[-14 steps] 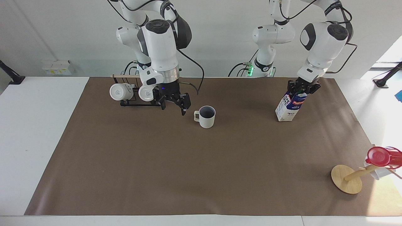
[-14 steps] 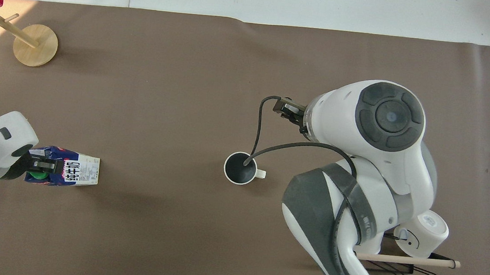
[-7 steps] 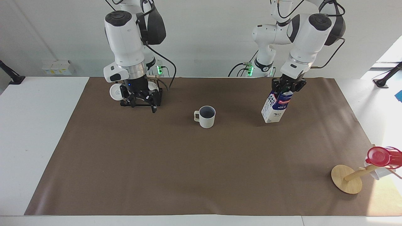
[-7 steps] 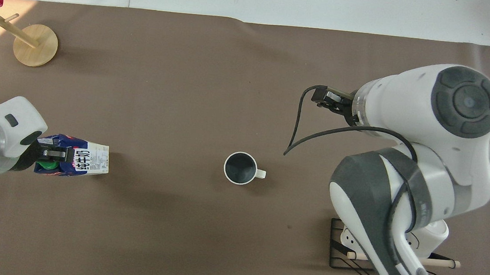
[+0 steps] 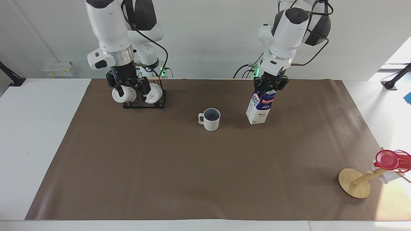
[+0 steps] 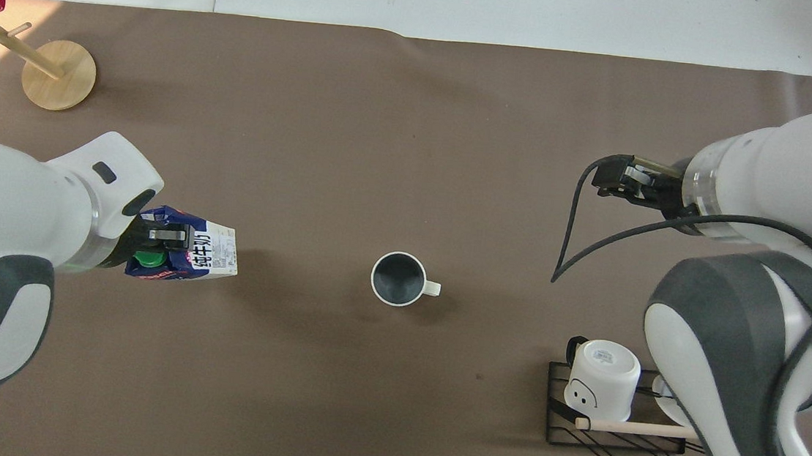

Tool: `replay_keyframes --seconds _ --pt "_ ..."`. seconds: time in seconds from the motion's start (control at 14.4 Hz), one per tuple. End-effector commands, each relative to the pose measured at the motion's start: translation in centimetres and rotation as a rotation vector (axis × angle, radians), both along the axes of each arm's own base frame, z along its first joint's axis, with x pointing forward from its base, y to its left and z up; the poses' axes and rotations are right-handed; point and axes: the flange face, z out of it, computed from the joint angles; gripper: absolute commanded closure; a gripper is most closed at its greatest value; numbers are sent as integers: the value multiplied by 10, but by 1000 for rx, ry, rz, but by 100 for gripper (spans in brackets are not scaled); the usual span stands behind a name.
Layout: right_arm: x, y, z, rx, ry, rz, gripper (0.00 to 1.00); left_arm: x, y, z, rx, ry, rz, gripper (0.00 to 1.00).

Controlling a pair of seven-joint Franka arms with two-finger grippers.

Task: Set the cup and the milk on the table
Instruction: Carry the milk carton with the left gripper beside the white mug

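Since the earlier frames, the left arm has carried the carton toward the mug, and the right arm has drawn back from the mug to a raised position in front of the wire rack.

Desk (image 5: pixel 38 128): large white tabletop with a wide brown paper sheet (image 5: pixel 160 166) across most of it. Both task items are over this sheet.

Milk (image 5: pixel 259 107): tall rectangular carton, dark blue above, white below, red label band, green screw cap. It hangs tilted, a good two mug-widths from the mug toward the left arm's end; whether its base touches the paper cannot be told. Judgement: a cardboard carton is moderately heavy if full, its walls yield under pressure, and a tall, narrow body tips easily. The top ridge near the cap is the stiffest hold; level the base before letting go.

Cup (image 5: pixel 211 119): off-white cylindrical mug with a small side handle and a dark grey-blue interior. It stands upright near mid-desk, untouched. Judgement: rigid, smooth, breakable; the rim wall or handle suits a hold.

Black wire rack (image 5: pixel 144 102) with two white mugs with black cartoon faces: at the right arm's end, nearer the robots.

Left gripper (image 5: pixel 270 84): clamped on the carton top.

Right gripper (image 5: pixel 128 86): raised in front of the rack, fingers apart, holding nothing.
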Motion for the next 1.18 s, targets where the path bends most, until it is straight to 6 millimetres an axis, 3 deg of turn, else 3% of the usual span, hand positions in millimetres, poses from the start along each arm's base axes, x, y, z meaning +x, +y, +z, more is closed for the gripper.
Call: replay_keyframes --seconds 0.0,0.28,0.49,0.77,1.11 --pt "3 -12 12 -11 5 31 0 7 -34 -14 -10 18 11 48" --pt "-9 -28 24 37 64 32 0 25 -57 -34 -10 18 49 48" --pt "-19 -44 31 52 89 24 0 33 -78 -62 24 33 55 48" --pt "-31 -49 36 40 136 32 0 28 -83 -66 35 50 46 48" --pt "-31 -52 43 31 117 24 0 21 -88 -69 56 61 24 47"
